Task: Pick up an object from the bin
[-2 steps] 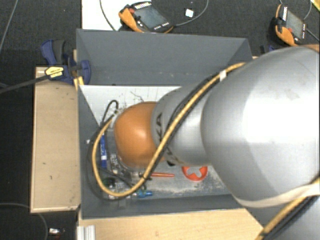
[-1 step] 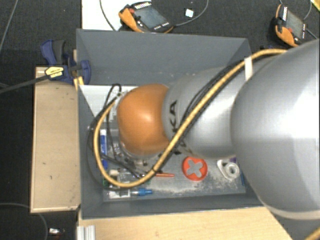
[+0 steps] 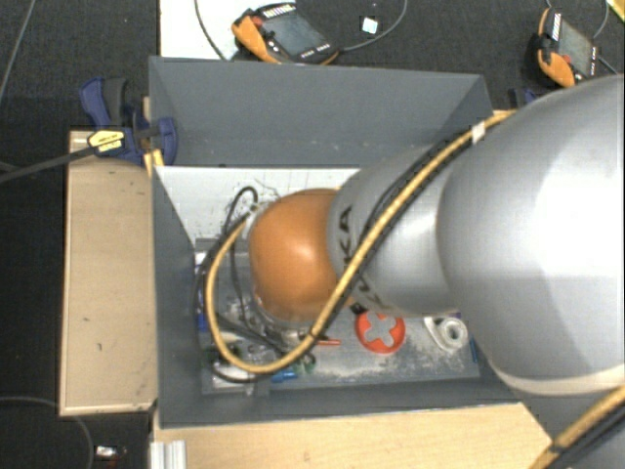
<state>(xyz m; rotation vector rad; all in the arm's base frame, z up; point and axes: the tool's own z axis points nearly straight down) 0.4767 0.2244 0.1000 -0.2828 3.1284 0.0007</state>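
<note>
My gripper (image 3: 241,313) is low in the bin's front left corner, mostly hidden under the arm's orange dome. An orange-red round disc with a white cross (image 3: 379,331) lies on the floor just to its right. A white ring-shaped roll (image 3: 449,333) sits further right, close to the front wall. A thin red stick (image 3: 327,341) lies between the gripper and the disc. A small blue piece (image 3: 284,375) and a green bit (image 3: 309,362) rest against the front wall below the gripper.
The arm crosses the bin from the right and hides much of the floor. A yellow cable loops down around the dome to the front left corner. The left and front walls stand close to the gripper.
</note>
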